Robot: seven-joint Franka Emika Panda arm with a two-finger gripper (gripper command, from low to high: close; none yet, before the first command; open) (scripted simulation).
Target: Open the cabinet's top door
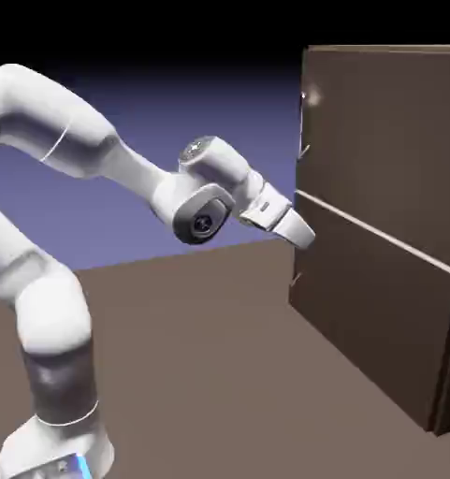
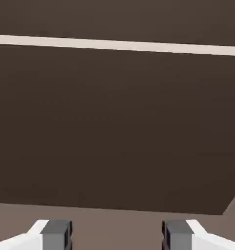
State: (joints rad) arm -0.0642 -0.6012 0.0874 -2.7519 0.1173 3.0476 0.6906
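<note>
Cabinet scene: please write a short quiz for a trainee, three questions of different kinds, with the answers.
1. True or false: the gripper holds the top door's handle.
2. In the hand view, nothing lies between the fingertips; are the jaws open or shut?
3. The gripper is level with: A) the pale seam B) the cabinet top C) the table.

Key: 1 false, it hangs apart, below the handle. 2 open. 3 A.

The cabinet (image 1: 387,234) is showing matt, dark brown, wood-like panels. The arm (image 1: 88,140) is looking like smooth, glossy white plastic, the fingers (image 2: 56,233) matt grey, and the tabletop (image 1: 200,365) dull brown.
</note>
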